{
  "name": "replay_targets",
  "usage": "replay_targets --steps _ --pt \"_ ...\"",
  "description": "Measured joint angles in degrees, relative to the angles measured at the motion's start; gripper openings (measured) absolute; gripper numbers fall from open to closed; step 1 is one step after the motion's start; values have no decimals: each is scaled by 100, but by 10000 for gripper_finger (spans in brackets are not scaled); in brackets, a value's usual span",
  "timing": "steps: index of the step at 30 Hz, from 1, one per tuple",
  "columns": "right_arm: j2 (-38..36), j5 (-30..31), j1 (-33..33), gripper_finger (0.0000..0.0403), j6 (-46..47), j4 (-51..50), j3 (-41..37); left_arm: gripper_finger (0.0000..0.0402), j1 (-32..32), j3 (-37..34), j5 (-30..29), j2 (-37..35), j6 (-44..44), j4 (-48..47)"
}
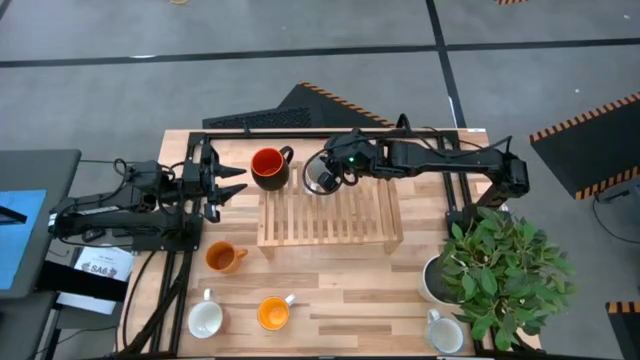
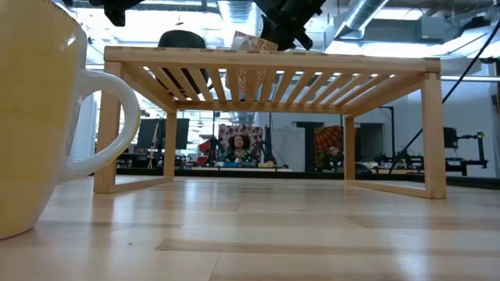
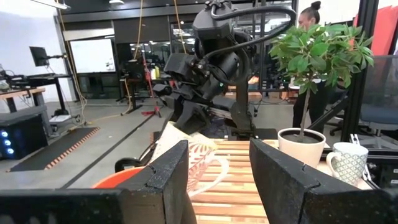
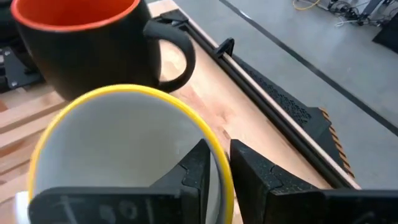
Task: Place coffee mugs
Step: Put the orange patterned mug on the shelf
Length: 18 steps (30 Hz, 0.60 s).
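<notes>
A: Where do things stand?

B: The right gripper (image 4: 214, 171) has its jaws pinched on the rim of a white mug with a yellow lip (image 4: 124, 155), one finger inside and one outside. It holds that mug over the back edge of the slatted wooden rack (image 1: 330, 215), just beside the dark mug with the red inside (image 1: 268, 166), which already stands at the rack's back left corner.

A: How should it set the mug down well?

B: I'd lower it straight, keep it level, and leave a gap to the dark mug's handle, which points toward it. Only spread the jaws once the base sits flat across the slats, or it may tip.

A: And the left arm?

B: The left gripper (image 1: 225, 182) waits at the bench's left edge, beside the rack, jaws apart and empty.

A: The other mugs?

B: An orange mug (image 1: 222, 257) sits left of the rack, a white mug (image 1: 205, 320) and a second orange mug (image 1: 273, 313) near the front edge, and a pale mug (image 1: 445, 333) at the front right corner by the plant pot (image 1: 432, 280).

A: What does each view add?

B: Only the right wrist view shows the rim pinch. The overhead view alone gives the whole layout. The low view looks under the rack, and shows part of the held mug just above the rack's top edge. The left wrist view shows a patterned side on the held mug.
</notes>
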Motion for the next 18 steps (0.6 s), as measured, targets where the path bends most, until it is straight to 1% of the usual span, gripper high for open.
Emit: replay_targets --steps 11,18 --pt "4 -19 -27 87 48 323 -2 158 0 0 0 0 -2 0" --pt "4 -448 -41 87 145 89 -2 158 0 0 2 0 -7 0"
